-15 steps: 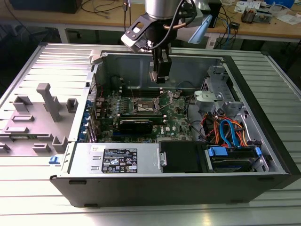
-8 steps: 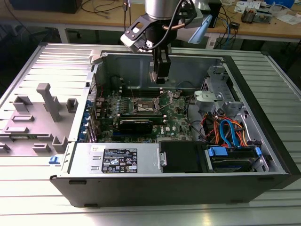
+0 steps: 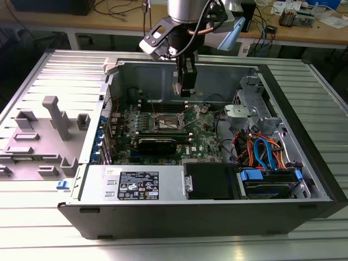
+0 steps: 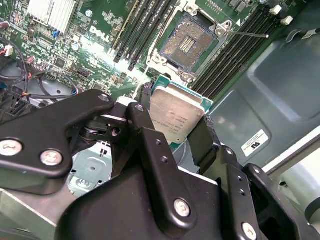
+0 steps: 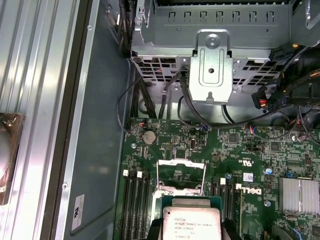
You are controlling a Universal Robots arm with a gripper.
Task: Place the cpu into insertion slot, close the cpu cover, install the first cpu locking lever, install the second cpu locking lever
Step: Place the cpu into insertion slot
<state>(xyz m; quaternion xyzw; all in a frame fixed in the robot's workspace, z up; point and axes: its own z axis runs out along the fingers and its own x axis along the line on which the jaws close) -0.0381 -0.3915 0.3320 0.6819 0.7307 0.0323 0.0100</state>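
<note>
Hand: the black 2-finger hand (image 4: 172, 125) is pressed onto the cpu and pinches it by 2 opposite edges.
Cpu: a small flat square chip with a dull silver-grey metal top (image 4: 176, 116), held in the air above the board, not yet seated.
Insertion slot: a small square socket with a dark centre and silvery rim (image 4: 191, 42), open, on the green motherboard (image 4: 100, 35).
Handling: probably light, stiff and smooth, so it may slip. The underside is likely fragile.
Hold: the edges seem the right place, with only gentle pressure.
</note>
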